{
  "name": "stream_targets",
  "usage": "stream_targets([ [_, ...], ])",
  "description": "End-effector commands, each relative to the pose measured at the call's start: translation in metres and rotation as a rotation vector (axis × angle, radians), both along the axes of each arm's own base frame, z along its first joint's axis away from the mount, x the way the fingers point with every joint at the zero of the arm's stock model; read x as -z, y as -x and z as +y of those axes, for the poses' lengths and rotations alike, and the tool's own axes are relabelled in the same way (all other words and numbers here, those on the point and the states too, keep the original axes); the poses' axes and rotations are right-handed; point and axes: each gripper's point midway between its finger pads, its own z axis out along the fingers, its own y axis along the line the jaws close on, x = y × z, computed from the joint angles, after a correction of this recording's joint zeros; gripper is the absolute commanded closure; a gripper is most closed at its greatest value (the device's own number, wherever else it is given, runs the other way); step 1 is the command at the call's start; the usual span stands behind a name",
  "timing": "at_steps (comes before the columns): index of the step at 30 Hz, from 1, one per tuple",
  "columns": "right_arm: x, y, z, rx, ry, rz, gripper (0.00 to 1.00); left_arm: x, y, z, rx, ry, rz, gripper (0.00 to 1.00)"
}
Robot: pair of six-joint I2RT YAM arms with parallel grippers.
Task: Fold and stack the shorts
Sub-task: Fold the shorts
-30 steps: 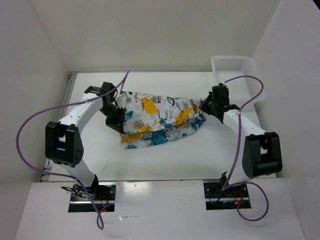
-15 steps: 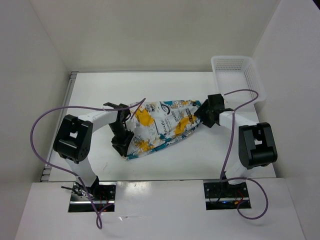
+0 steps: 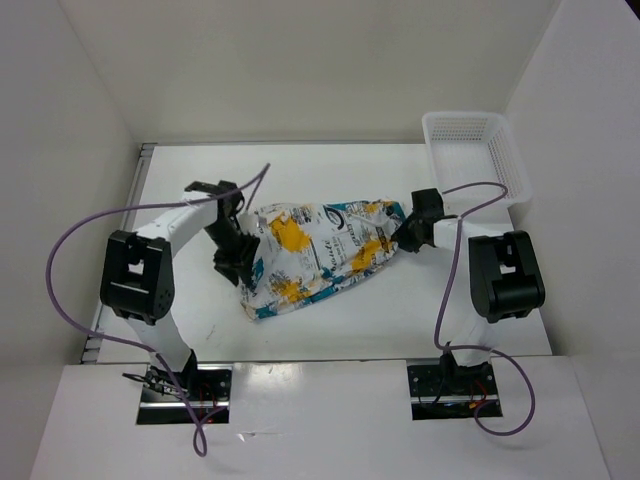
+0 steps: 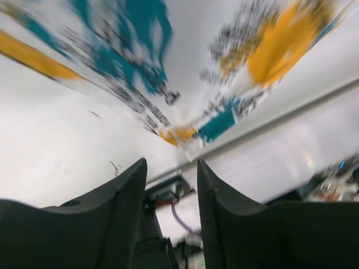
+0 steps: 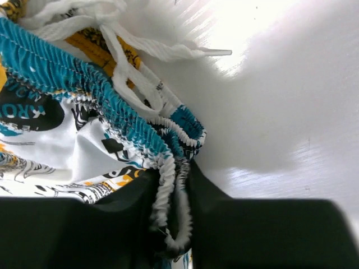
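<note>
The shorts [image 3: 320, 255] lay in a rumpled wedge on the table [image 3: 330, 175], narrowing toward the right. The left gripper [image 3: 237, 262] was at their left edge and the right gripper [image 3: 408, 232] at their right end. A basket [image 3: 512, 170] stood in the far right corner, apart from them.

shorts [image 3: 322, 252] on table [image 3: 340, 172], basket [image 3: 462, 119] far right
</note>
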Motion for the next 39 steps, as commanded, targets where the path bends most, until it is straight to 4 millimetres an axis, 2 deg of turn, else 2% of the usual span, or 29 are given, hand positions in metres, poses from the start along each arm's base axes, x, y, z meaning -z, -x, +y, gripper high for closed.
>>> stream_targets([
  [1,0.002,-0.005,-0.005,-0.004,0.013,0.010,0.76,-0.029,-0.038,0.005,-0.077,0.071,-0.120,0.51],
  [3,0.002,-0.005,-0.005,-0.004,0.013,0.010,0.87,-0.023,-0.059,0.006,-0.091,0.081,-0.181,0.49],
  [4,0.002,-0.005,-0.005,-0.004,0.013,0.010,0.91,-0.015,-0.078,0.003,-0.090,0.092,-0.239,0.47],
  [5,0.002,-0.005,-0.005,-0.012,0.018,0.009,0.99,-0.004,-0.082,0.006,-0.089,0.076,-0.249,0.47],
  [7,0.000,-0.005,-0.003,-0.018,0.008,-0.002,1.00,0.023,-0.099,0.014,-0.088,0.017,-0.280,0.46],
  [9,-0.003,-0.004,0.001,-0.032,-0.014,-0.015,1.00,0.044,-0.106,0.024,-0.098,-0.032,-0.277,0.46],
  [12,-0.017,-0.010,0.001,-0.027,-0.012,-0.062,1.00,0.063,-0.124,0.035,-0.101,-0.096,-0.343,0.43],
  [13,-0.027,-0.012,-0.002,-0.016,-0.001,-0.097,1.00,0.069,-0.136,0.045,-0.115,-0.140,-0.382,0.43],
  [15,-0.045,-0.017,-0.012,0.001,0.047,-0.151,1.00,0.072,-0.144,0.046,-0.117,-0.146,-0.400,0.42],
  [16,-0.065,-0.018,-0.016,0.019,0.061,-0.200,1.00,0.077,-0.144,0.050,-0.125,-0.150,-0.386,0.42],
  [18,-0.087,-0.018,-0.027,0.029,0.119,-0.262,1.00,0.080,-0.153,0.049,-0.128,-0.145,-0.416,0.42],
  [19,-0.110,-0.017,-0.033,0.046,0.159,-0.319,1.00,0.084,-0.157,0.053,-0.130,-0.169,-0.429,0.40],
  [20,-0.128,-0.020,-0.038,0.036,0.201,-0.367,1.00,0.090,-0.158,0.048,-0.118,-0.168,-0.427,0.40],
  [22,-0.151,-0.018,-0.044,0.032,0.293,-0.411,1.00,0.094,-0.164,0.039,-0.095,-0.170,-0.437,0.40],
  [23,-0.170,-0.017,-0.046,-0.002,0.353,-0.442,1.00,0.095,-0.172,0.034,-0.087,-0.167,-0.446,0.40],
  [24,-0.177,-0.018,-0.046,-0.019,0.391,-0.448,1.00,0.094,-0.175,0.026,-0.074,-0.150,-0.453,0.40],
  [25,-0.195,-0.020,-0.038,-0.038,0.426,-0.491,1.00,0.093,-0.178,0.021,-0.072,-0.127,-0.448,0.40],
  [26,-0.200,-0.018,-0.035,-0.087,0.476,-0.493,1.00,0.089,-0.188,0.012,-0.061,-0.105,-0.467,0.40],
  [27,-0.207,-0.019,-0.027,-0.118,0.495,-0.512,1.00,0.088,-0.190,0.003,-0.047,-0.088,-0.465,0.40],
  [28,-0.214,-0.020,-0.008,-0.178,0.502,-0.530,1.00,0.091,-0.195,0.000,-0.046,-0.076,-0.463,0.40],
  [30,-0.215,-0.023,0.012,-0.264,0.550,-0.531,1.00,0.082,-0.206,-0.015,-0.019,-0.064,-0.487,0.40],
  [31,-0.228,-0.026,0.026,-0.292,0.568,-0.564,1.00,0.077,-0.212,-0.017,-0.021,-0.059,-0.505,0.40],
  [32,-0.219,-0.023,0.052,-0.356,0.611,-0.545,1.00,0.076,-0.212,-0.020,-0.019,-0.041,-0.498,0.40],
  [33,-0.230,-0.026,0.065,-0.386,0.638,-0.566,1.00,0.069,-0.213,-0.023,-0.018,-0.026,-0.499,0.40],
  [35,-0.227,-0.024,0.097,-0.459,0.645,-0.566,1.00,0.039,-0.213,-0.034,-0.014,0.048,-0.533,0.40],
  [36,-0.222,-0.029,0.110,-0.483,0.646,-0.555,1.00,0.026,-0.217,-0.028,-0.035,0.072,-0.555,0.40],
  [37,-0.219,-0.029,0.118,-0.503,0.647,-0.548,1.00,0.005,-0.217,-0.026,-0.044,0.100,-0.594,0.38],
  [38,-0.217,-0.024,0.136,-0.551,0.651,-0.557,1.00,-0.008,-0.215,-0.025,-0.053,0.137,-0.603,0.36],
  [39,-0.211,-0.026,0.147,-0.584,0.676,-0.552,1.00,-0.028,-0.217,-0.014,-0.081,0.148,-0.635,0.35],
])
